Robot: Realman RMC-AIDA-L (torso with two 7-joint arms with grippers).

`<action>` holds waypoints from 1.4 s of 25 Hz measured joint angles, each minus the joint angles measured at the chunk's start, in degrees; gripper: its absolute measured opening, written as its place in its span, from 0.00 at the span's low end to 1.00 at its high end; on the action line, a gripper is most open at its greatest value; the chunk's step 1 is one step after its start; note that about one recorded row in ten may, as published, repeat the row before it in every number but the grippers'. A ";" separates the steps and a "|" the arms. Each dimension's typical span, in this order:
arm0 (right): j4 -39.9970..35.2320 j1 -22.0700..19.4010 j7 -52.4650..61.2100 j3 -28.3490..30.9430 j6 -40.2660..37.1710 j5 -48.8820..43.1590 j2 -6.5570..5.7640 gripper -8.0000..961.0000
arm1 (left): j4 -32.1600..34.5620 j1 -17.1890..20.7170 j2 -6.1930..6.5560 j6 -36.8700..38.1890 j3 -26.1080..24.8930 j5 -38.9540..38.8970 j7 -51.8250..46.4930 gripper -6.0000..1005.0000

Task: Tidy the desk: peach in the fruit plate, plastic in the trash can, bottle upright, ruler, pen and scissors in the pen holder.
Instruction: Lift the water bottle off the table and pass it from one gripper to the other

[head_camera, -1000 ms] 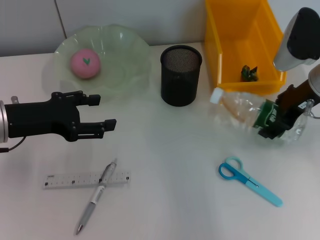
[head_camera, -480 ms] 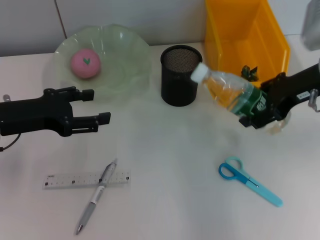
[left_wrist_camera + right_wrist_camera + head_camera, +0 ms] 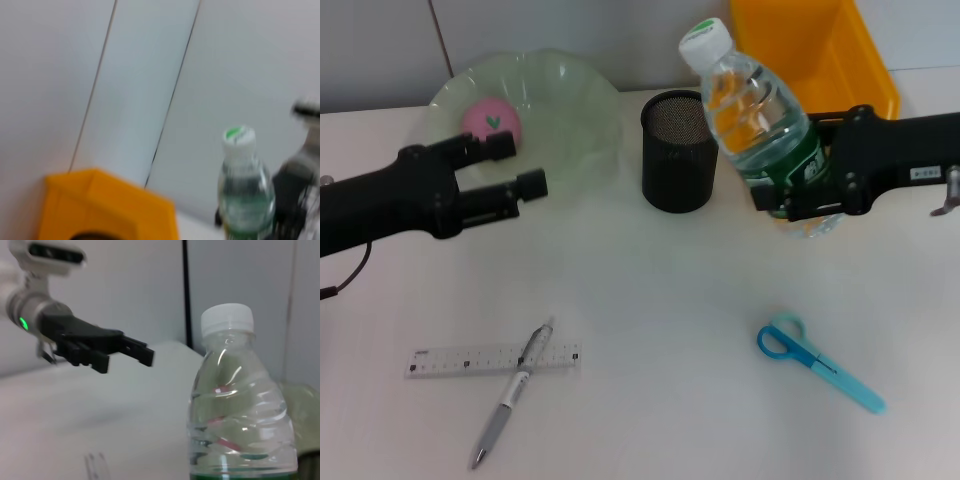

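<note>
**Clear plastic bottle held upright beside the pen holder**

Clear plastic, green-labelled, the bottle [image 3: 757, 125] is held almost vertical, cap up, just right of the black mesh pen holder [image 3: 682, 150]. The right hand [image 3: 798, 185] is clamped around its labelled lower body, a grip that suits setting it down base first. The base is clear of the worktop [image 3: 650, 300]. Left of the pen holder, the left hand [image 3: 510, 170] hovers with fingers apart, empty, near the fruit plate [image 3: 570, 110].

White worktop [image 3: 660, 300]. Far left: pale green fruit plate [image 3: 580, 120]. Far centre: black mesh pen holder [image 3: 680, 152]. Far right: yellow bin [image 3: 865, 60]. Near left: clear ruler [image 3: 450, 362] with a pen [image 3: 510, 395] lying across it. Near right: blue scissors [image 3: 817, 360].
</note>
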 joint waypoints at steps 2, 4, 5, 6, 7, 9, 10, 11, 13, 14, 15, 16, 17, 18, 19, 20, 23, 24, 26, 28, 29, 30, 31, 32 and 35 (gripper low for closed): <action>2.57 0.13 -2.21 0.02 -0.41 1.67 0.38 0.80 | -0.81 0.02 -0.07 1.09 -0.01 -2.07 0.14 0.81; 5.11 0.40 -4.36 -0.16 -0.96 3.03 0.80 0.80 | -1.42 0.11 -0.42 2.43 -0.02 -4.45 0.20 0.81; 7.49 0.93 -6.14 -0.21 -1.25 3.65 1.27 0.80 | -2.36 0.07 -0.77 3.53 0.16 -6.51 0.52 0.81; 7.49 0.93 -6.14 -0.21 -1.25 3.65 1.27 0.80 | -2.36 0.07 -0.77 3.53 0.16 -6.51 0.52 0.81; 10.12 1.70 -8.05 -0.05 -1.26 4.25 1.74 0.80 | -3.09 -0.15 -0.82 3.90 0.27 -7.00 0.81 0.81; 11.44 2.01 -8.91 -0.05 -1.26 4.81 1.91 0.80 | -4.49 -0.65 -0.84 4.52 0.38 -7.82 1.43 0.81; 13.75 2.45 -10.50 -0.28 -1.34 6.52 2.03 0.80 | -5.25 -0.92 -0.85 4.69 0.38 -8.17 1.83 0.81; 13.75 2.45 -10.50 -0.28 -1.34 6.52 2.03 0.80 | -6.18 -1.23 -0.88 4.84 0.38 -8.62 2.36 0.81; 15.63 2.82 -11.86 -0.43 -1.72 7.88 2.16 0.80 | -7.06 -1.52 -0.94 4.91 0.38 -9.03 3.15 0.81; 16.22 3.02 -12.30 -0.43 -1.88 8.20 2.27 0.80 | -7.06 -1.52 -0.94 4.91 0.38 -9.03 3.15 0.81; 16.95 3.33 -12.73 -0.43 -2.16 8.33 2.61 0.80 | -7.06 -1.52 -0.94 4.91 0.38 -9.03 3.15 0.81; 16.95 3.33 -12.73 -0.43 -2.16 8.33 2.61 0.80 | -7.06 -1.52 -0.94 4.91 0.38 -9.03 3.15 0.81; 17.57 3.68 -13.41 -0.43 -2.42 8.46 3.04 0.80 | -7.06 -1.52 -0.94 4.91 0.38 -9.03 3.15 0.81; 17.57 3.68 -13.41 -0.43 -2.42 8.46 3.04 0.80 | -7.06 -1.52 -0.94 4.91 0.38 -9.03 3.15 0.81; 17.93 3.85 -13.79 -0.43 -2.56 8.58 3.19 0.80 | -9.01 -2.20 -1.11 5.17 0.35 -9.76 4.87 0.81; 18.39 4.02 -14.07 -0.45 -2.60 8.72 3.25 0.80 | -9.01 -2.20 -1.11 5.17 0.35 -9.76 4.87 0.81; 20.27 4.89 -14.89 -0.50 -2.68 9.24 3.31 0.80 | -10.90 -2.59 -1.13 6.09 0.28 -10.93 6.92 0.81; 20.61 5.16 -15.04 -0.63 -2.69 9.29 3.31 0.80 | -11.59 -2.67 -1.13 6.95 0.49 -11.86 7.58 0.81; 21.11 5.48 -15.40 -0.91 -2.54 9.30 3.33 0.80 | -11.73 -2.79 -1.14 7.51 0.51 -12.10 7.67 0.81; 21.73 5.86 -15.79 -1.11 -2.45 9.31 3.34 0.80 | -11.76 -3.04 -1.14 7.91 0.53 -12.19 7.69 0.81; 22.20 6.12 -15.98 -1.13 -2.44 9.32 3.34 0.80 | -11.77 -3.14 -1.18 7.97 0.54 -12.20 7.69 0.81; 22.75 6.39 -16.14 -1.13 -2.44 9.33 3.34 0.80 | -11.77 -3.14 -1.18 7.97 0.54 -12.20 7.69 0.81; 23.24 6.65 -16.31 -1.13 -2.44 9.33 3.35 0.80 | -11.77 -3.21 -1.19 7.99 0.54 -12.21 7.69 0.81; 23.94 6.96 -16.57 -1.15 -2.36 9.35 3.35 0.80 | -11.80 -3.44 -1.22 8.04 0.54 -12.21 7.77 0.81; 24.69 7.32 -16.99 -1.23 -2.27 9.36 3.38 0.80 | -11.84 -3.68 -1.27 8.17 0.67 -12.21 8.04 0.81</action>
